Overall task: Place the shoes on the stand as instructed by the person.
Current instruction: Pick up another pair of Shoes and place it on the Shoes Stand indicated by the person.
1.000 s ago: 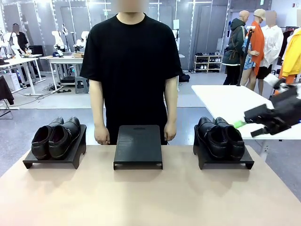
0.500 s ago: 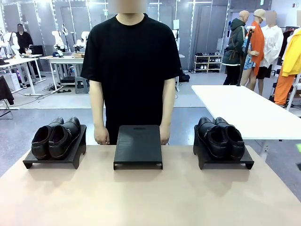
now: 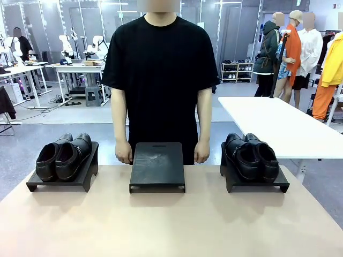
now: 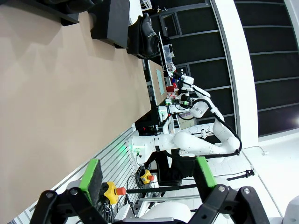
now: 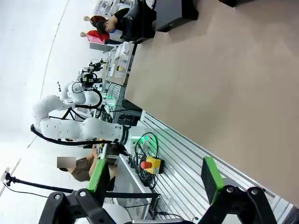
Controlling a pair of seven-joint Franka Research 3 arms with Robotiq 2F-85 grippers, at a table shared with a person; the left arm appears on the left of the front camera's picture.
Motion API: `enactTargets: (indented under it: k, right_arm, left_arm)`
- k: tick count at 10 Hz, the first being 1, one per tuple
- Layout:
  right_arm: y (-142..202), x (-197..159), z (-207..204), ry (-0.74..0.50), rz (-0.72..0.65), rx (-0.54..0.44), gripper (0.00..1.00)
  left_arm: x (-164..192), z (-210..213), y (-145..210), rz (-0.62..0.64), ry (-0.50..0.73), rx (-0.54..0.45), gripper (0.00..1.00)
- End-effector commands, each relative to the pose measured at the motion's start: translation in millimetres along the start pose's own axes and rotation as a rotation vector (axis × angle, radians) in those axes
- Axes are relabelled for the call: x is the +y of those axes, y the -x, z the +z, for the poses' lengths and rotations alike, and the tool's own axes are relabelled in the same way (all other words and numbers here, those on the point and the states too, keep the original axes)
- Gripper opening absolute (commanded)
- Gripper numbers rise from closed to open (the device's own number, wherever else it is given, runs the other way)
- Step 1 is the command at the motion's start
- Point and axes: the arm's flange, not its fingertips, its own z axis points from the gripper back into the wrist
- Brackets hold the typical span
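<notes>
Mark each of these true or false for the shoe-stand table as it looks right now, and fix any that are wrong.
1. The middle stand has no shoes on it. True.
2. The pair of shoes on the left lies flat on the tabletop. False: it sits on the left stand.
3. The person is holding a shoe. False: both hands hang empty behind the middle stand.
4. The pair of shoes on the right rests on the right stand. True.
5. The left gripper is shut on a shoe. False: its jaws stand open with nothing between them.
6. The right gripper is open and empty. True.
</notes>
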Motion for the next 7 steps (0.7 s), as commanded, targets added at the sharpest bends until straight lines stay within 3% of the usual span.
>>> enactTargets:
  k: [1,7]
  right_arm:
    - [-0.5,17.4,3.0,-0.004,0.021,-0.006,1.0]
    - [-0.5,17.4,3.0,-0.004,0.021,-0.006,1.0]
  left_arm:
    - [-0.8,0.6,4.0,-0.013,0.006,0.01,1.0]
    - [-0.8,0.6,4.0,-0.013,0.006,0.01,1.0]
